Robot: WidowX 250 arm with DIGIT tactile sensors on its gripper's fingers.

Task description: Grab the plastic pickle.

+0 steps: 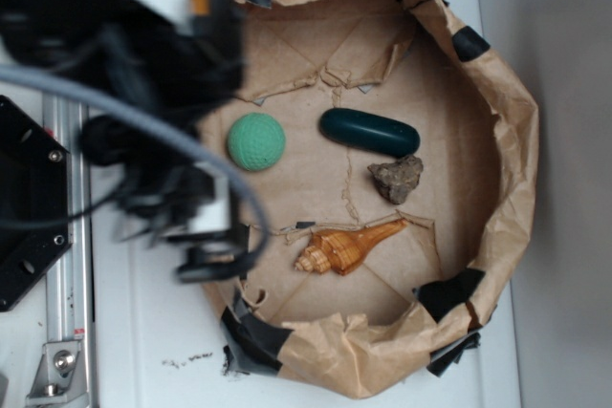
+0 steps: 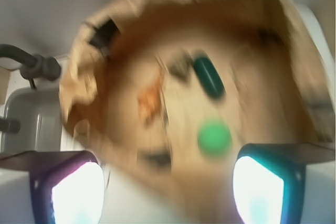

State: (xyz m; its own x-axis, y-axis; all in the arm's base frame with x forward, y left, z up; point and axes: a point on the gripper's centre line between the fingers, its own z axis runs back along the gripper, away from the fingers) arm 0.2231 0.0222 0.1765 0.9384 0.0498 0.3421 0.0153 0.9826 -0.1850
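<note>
Four items sit in the bag (image 1: 497, 140); your gripper (image 2: 168, 182), jaws spread and empty, must reach toward one o'clock for the pickle (image 2: 209, 77).

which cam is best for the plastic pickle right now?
Exterior. The plastic pickle is sharp and fully visible on the paper, between the green ball and the rock. Wrist shows it whole too, but motion-blurred and small.

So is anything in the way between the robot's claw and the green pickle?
Yes, probably. In the wrist view the green ball sits just ahead of the open gripper, with the plastic pickle farther beyond it. The crumpled paper wall also rings everything. The rock and shell lie off to the side.
</note>
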